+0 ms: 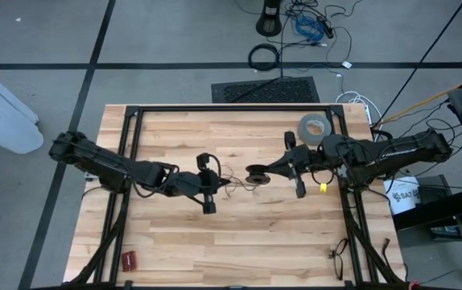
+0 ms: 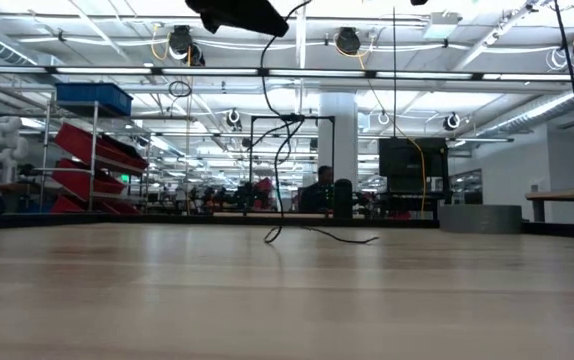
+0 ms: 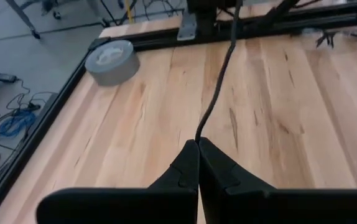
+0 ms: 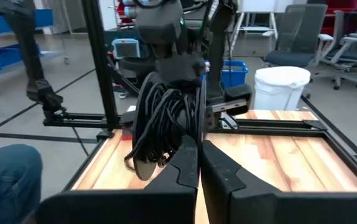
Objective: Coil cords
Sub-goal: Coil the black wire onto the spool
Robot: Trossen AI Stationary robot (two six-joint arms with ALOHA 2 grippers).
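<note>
Black cord [image 3: 219, 87] (one), two grippers

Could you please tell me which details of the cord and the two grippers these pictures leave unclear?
- Cord end: left wrist view, pinched inside the shut left gripper.
- Coiled bundle: right wrist view, the right gripper covers its lower edge.
- Both arms: low view, cut off by the top edge.
- Loose strands: high view, too thin to trace.
</note>
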